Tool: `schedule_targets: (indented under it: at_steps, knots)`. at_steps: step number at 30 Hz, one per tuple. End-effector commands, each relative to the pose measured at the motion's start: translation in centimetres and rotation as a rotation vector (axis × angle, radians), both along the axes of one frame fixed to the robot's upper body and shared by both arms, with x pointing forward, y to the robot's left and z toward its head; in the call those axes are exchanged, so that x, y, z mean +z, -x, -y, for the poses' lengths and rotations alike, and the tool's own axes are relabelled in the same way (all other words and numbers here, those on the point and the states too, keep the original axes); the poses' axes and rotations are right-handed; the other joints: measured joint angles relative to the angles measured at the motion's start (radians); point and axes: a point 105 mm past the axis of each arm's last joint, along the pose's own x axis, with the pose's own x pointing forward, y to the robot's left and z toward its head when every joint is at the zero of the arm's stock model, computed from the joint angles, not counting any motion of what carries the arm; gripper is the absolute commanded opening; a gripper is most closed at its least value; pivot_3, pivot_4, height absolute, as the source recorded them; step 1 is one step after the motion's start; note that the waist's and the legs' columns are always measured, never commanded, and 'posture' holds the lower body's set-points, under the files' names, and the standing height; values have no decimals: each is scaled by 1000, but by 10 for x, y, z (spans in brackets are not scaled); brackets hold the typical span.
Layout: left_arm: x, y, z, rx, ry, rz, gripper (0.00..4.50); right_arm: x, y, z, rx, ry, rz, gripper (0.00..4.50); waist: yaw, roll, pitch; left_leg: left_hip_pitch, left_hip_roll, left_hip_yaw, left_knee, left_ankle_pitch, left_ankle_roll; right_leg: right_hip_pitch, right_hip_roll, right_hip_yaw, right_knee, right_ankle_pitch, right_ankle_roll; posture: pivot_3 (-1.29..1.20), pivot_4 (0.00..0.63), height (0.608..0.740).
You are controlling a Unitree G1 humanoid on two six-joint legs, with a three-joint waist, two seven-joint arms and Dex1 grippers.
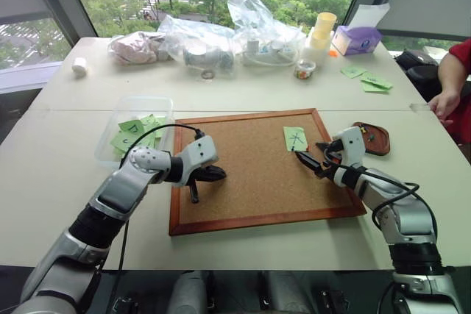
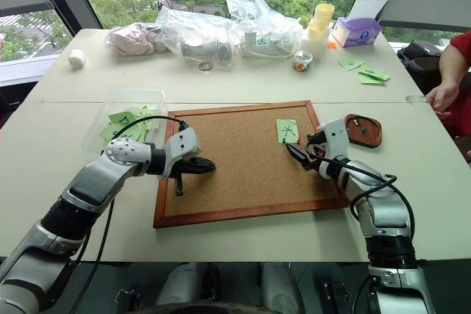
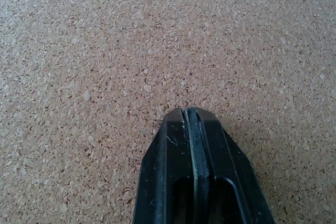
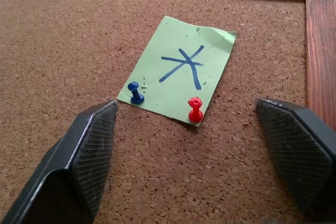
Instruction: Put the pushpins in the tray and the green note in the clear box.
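Lying flat near the corkboard's [image 1: 250, 174] far right corner, the green note [image 4: 177, 70] runs lengthwise toward the far edge, two pushpins [image 4: 195, 110] at its near edge. Right gripper [image 4: 199, 145] spread, empty; left gripper [image 3: 191, 129] pressed together, empty.

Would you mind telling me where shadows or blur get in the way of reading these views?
Right wrist view: the green note and both pushpins are sharp, while the near jaws look soft. Left wrist view: the corkboard grain is crisp, with a shadow beside the shut jaws. Left eye view: bright windows, evenly lit table.
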Motion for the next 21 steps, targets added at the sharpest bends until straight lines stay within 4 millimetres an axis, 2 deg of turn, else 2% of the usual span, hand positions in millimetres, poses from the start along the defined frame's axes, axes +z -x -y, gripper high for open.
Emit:
schedule_targets:
  at_steps: [1,5,6,11,18,21]
  knots:
    - [-4,3,-2,7,-14,-8,0,15,-4,-2,2,-29,66,2221,0,0,0,0,0,0,0,0,0,0,0,0,0,0,0,0,150,735]
    - [-5,3,-2,8,-16,-11,0,16,-5,-4,4,-42,76,290,0,0,0,0,0,0,0,0,0,0,0,0,0,0,0,0,150,735]
    - [-5,3,-2,8,-16,-10,0,15,-5,-4,5,-45,73,129,0,0,0,0,0,0,0,0,0,0,0,0,0,0,0,0,150,735]
    - [-5,3,-2,8,-20,-11,0,18,-4,-2,-12,-62,89,129,0,0,0,0,0,0,0,0,0,0,0,0,0,0,0,0,150,735]
    - [-13,8,-4,-11,-63,-32,0,61,-7,20,-113,-114,258,129,0,0,0,0,0,0,0,0,0,0,0,0,0,0,0,0,150,735]
    - [-14,10,-4,-22,-66,-41,0,69,-7,26,-134,-117,281,129,2,0,0,0,0,0,0,0,0,0,0,0,0,0,0,0,150,735]
